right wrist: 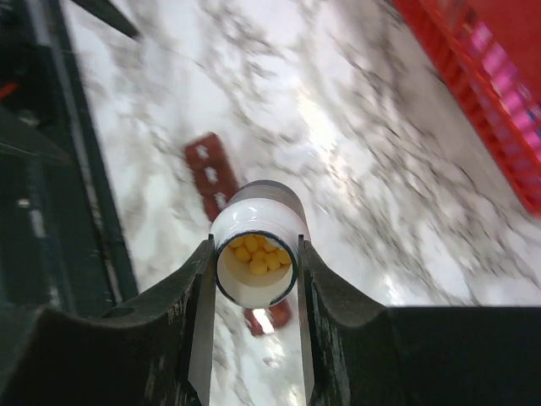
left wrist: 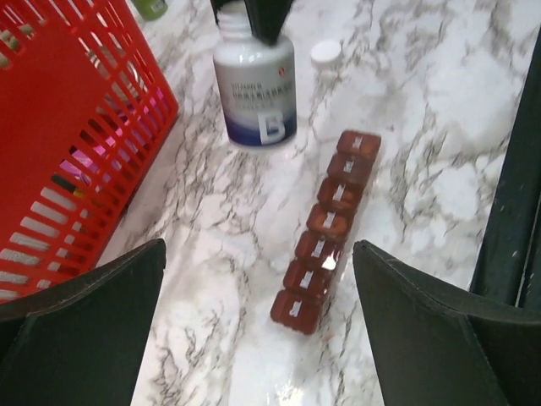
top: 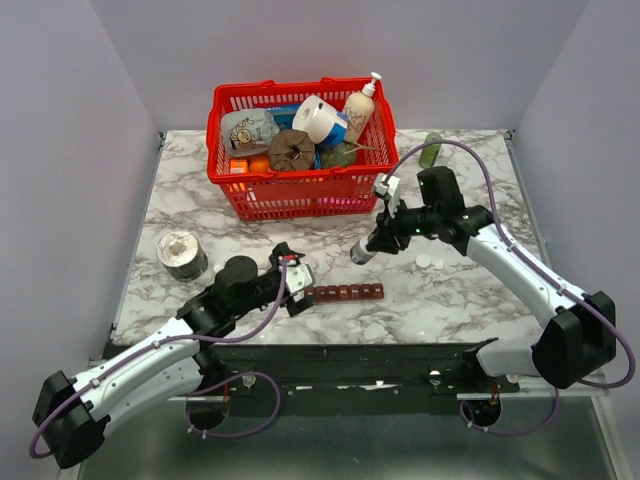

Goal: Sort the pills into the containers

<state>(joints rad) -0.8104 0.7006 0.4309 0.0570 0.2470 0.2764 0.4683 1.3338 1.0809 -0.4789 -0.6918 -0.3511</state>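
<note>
1. Done so far: the white pill bottle (right wrist: 258, 254) is uncapped, and its cap (top: 424, 261) lies loose on the bench (top: 480, 310). The right end effector (right wrist: 255, 245) is clamped on the bottle, with yellow pills (right wrist: 254, 252) visible inside.
2. The pill organiser (left wrist: 330, 228) lies flat near the bench's front edge, just beside the bottle. The left end effector (left wrist: 258, 247) has its fingers spread wide well above the organiser without touching it.
3. Still to do, by my reading: the lids look closed and no pills show in any compartment, so the sorting has barely begun.

Bright, even light; blurred right-wrist view.
</note>
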